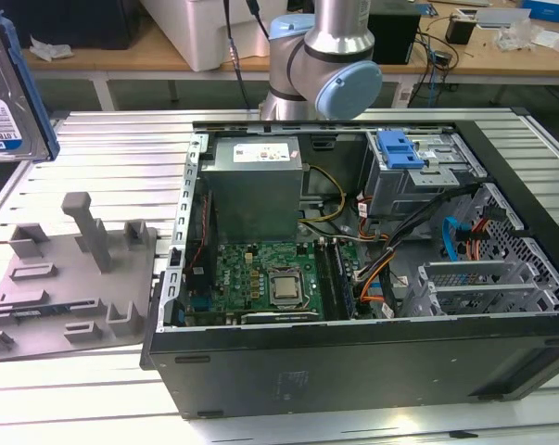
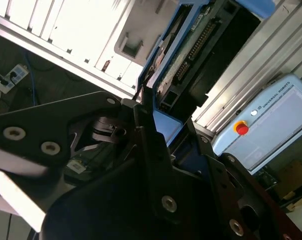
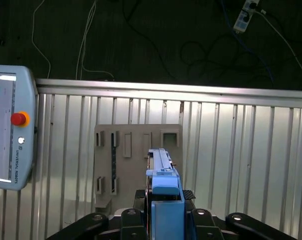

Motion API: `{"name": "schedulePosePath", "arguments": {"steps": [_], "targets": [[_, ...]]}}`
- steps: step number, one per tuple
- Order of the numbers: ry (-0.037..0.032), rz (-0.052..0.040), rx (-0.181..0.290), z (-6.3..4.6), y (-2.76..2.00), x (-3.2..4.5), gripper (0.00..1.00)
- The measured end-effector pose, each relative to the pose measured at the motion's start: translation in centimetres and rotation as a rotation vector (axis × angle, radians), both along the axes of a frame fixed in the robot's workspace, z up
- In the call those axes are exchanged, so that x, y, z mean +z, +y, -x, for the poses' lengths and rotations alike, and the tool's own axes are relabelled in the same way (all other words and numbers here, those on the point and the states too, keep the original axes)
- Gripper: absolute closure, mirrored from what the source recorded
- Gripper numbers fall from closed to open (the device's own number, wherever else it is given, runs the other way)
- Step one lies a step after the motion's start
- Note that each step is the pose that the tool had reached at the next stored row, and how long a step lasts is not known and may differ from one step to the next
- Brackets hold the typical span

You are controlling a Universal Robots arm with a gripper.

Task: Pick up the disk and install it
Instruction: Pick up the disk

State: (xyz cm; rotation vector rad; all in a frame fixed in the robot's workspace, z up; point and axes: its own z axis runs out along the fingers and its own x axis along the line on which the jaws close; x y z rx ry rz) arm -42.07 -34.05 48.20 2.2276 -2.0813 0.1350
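One disk [image 1: 10, 88] hangs in the air in the exterior view, high over the table's [image 1: 103, 139] edge on the exterior view's left. It is well apart from the open computer case [image 1: 353, 362]. A grey tray [image 1: 66, 278] lies on the table between that edge and the case.

In the second wrist view the black claw [image 2: 163, 127] is closed tight on the disk [image 2: 191, 50], pinching its blue rail.

In the first wrist view the disk [image 3: 161, 160] stands on its thin side in the claw [image 3: 166, 202], above the grey tray [image 3: 120, 150]. A control pad [image 3: 10, 135] sits by the table's edge.
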Motion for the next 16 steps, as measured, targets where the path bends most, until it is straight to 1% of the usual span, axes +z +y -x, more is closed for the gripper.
{"name": "schedulePosePath", "arguments": {"steps": [4,8,12,16], "targets": [[0.0,0.0,0.0,0.0,-0.02,0.0,0.64],[0.0,-0.0003,0.0,-0.3,-0.2,0.01,0.64],[0.0,-0.0021,0.0,-2.2,-0.55,0.1,0.64],[0.0,-0.0037,0.0,-3.7,-0.77,0.22,0.64]]}}
